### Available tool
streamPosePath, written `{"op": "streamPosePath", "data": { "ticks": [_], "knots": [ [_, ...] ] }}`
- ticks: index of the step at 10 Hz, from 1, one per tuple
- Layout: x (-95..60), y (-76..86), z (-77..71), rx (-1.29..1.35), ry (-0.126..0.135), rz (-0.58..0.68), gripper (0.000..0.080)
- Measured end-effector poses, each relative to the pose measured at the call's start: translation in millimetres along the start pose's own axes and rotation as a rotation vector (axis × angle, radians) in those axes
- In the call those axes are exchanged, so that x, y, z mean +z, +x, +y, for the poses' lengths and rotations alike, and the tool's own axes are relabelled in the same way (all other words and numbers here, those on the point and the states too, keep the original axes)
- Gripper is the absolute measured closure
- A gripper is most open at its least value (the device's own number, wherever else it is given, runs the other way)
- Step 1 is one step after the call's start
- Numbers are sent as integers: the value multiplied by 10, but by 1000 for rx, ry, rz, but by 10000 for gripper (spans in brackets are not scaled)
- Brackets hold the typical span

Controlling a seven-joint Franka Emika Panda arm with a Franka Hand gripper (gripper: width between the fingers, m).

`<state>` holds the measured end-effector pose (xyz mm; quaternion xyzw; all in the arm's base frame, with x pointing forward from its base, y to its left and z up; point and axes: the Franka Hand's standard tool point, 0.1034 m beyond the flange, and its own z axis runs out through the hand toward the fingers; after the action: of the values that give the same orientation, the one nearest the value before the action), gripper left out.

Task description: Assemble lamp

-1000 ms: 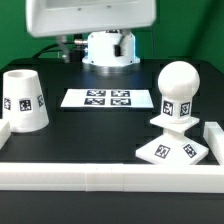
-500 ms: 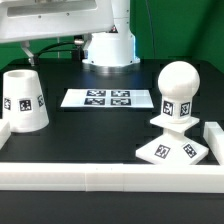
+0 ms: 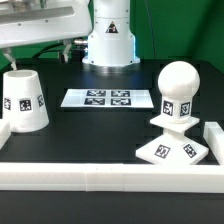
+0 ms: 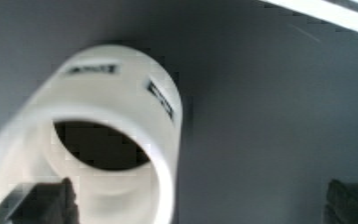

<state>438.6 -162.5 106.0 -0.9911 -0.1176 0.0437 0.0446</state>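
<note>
The white tapered shade stands on the black table at the exterior view's left, its opening facing up. The round-topped bulb stands upright on the flat square base at the exterior view's right. The arm's white hand hangs just above the shade, with its fingers visible in that view. In the wrist view my gripper is open and empty. The shade lies below it, close to one fingertip, with its dark opening showing. The other fingertip is over bare table.
The marker board lies flat in the middle of the table. Long white border rails run along the front edge and sides. The arm's white pedestal stands at the back.
The arm's hand has moved toward the exterior view's left, from right of the shade to above it. The shade, bulb and base have not moved.
</note>
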Motion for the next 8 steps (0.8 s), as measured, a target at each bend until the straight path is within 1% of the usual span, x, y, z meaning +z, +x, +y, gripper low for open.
{"op": "streamPosePath", "data": {
  "ticks": [2,3,4,5,6,7,8],
  "knots": [
    [58,-18,17,5,0,-6,101],
    [113,-21,29,7,-4,-8,101],
    [162,-33,31,8,-2,-16,101],
    [204,-42,34,8,0,-24,199],
    [246,-54,35,9,2,-32,334],
    [270,-61,30,8,3,-37,334],
    [272,-57,22,6,3,-37,518]
  ]
}}
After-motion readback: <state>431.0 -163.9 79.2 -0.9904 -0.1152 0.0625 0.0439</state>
